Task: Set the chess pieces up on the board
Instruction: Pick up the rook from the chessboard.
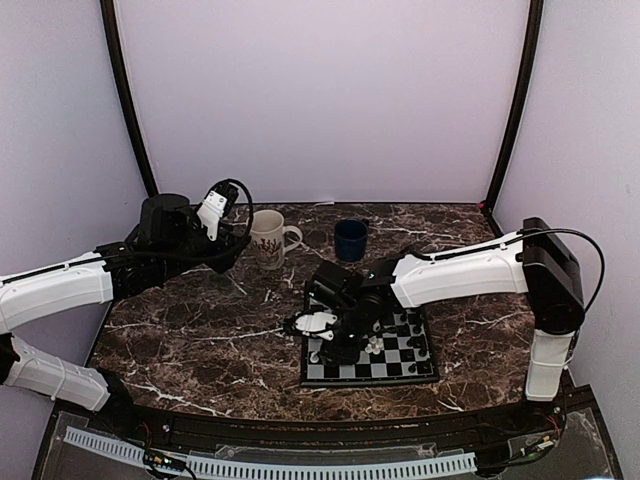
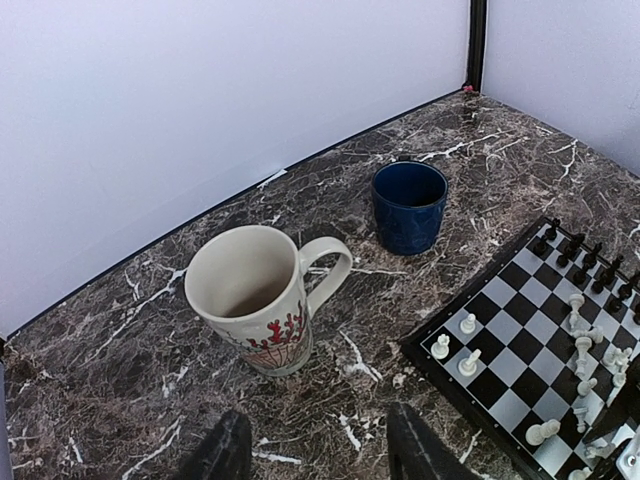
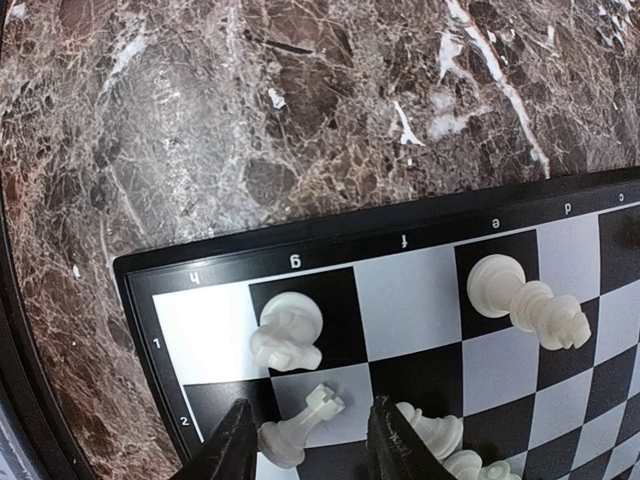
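The board (image 1: pixel 400 366) lies at the front right of the table. In the right wrist view, my right gripper (image 3: pixel 312 445) hovers low over the board's (image 3: pixel 300 245) corner. A white rook (image 3: pixel 295 432) lies tipped over between its fingers; its base is at the left finger (image 3: pixel 230 445) and there is a gap to the right one. A white knight (image 3: pixel 287 333) stands on the edge row, and another white piece (image 3: pixel 525 300) lies on its side. My left gripper (image 2: pixel 320 450) is open and empty above bare marble, well left of the board (image 2: pixel 505 290). Black pieces (image 2: pixel 580 255) line the right edge.
A cream mug with red pattern (image 2: pixel 265 300) stands just ahead of the left gripper, and a dark blue cup (image 2: pixel 410 205) stands to the right of it. In the top view both the mug (image 1: pixel 268 238) and the cup (image 1: pixel 350 240) are behind the board. Walls enclose the table.
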